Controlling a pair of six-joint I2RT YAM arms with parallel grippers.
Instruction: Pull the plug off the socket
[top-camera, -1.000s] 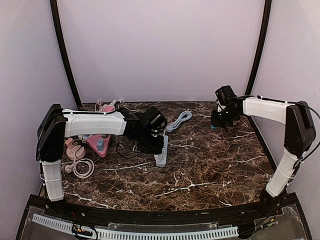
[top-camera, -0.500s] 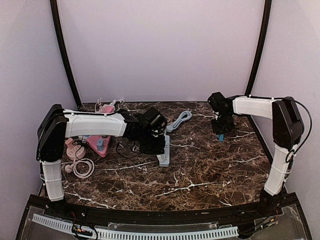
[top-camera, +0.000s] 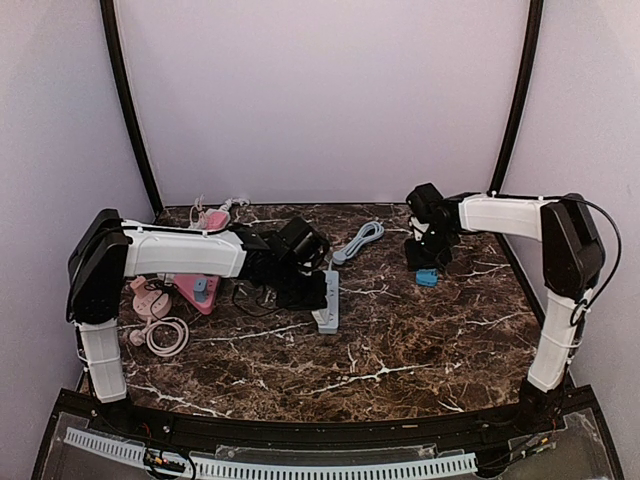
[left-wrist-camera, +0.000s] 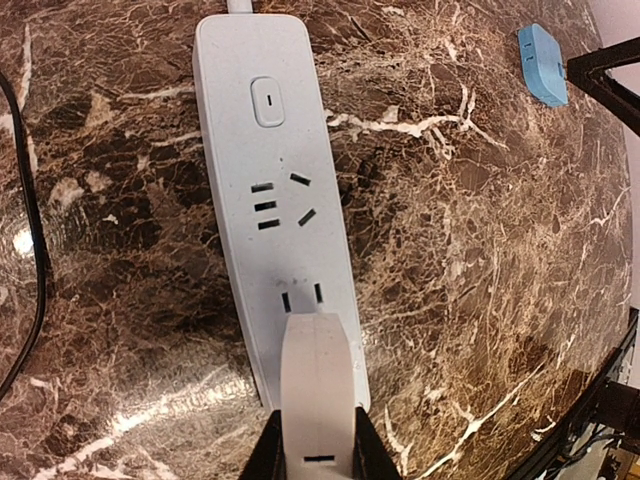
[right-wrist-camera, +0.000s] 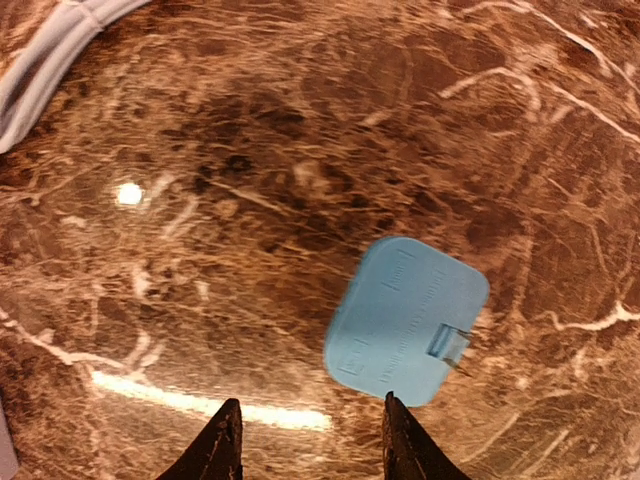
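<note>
I see the plug (right-wrist-camera: 405, 320) as a small, flat, sky-blue block with rounded corners, faint raised lettering on its face and a little prong at one edge. It lies flat on the table (top-camera: 400, 340), well to the right of the power strip (left-wrist-camera: 270, 200) and slightly farther back, not touching it. My right gripper (right-wrist-camera: 310, 445) hovers just above it with its fingers spread and nothing between them; the plug sits just past the tips. The strip is a long white bar with a switch (left-wrist-camera: 268, 102) toward its far end and slotted outlets along its length. My left gripper (left-wrist-camera: 318, 395) is clenched on a pale object at the strip's near end. The table is dark brown marble with white veins and bright glare spots. A grey cable (top-camera: 360, 240) lies behind the strip, pink clutter (top-camera: 200, 290) lies to its left, and plain lilac walls (top-camera: 320, 100) enclose everything.
</note>
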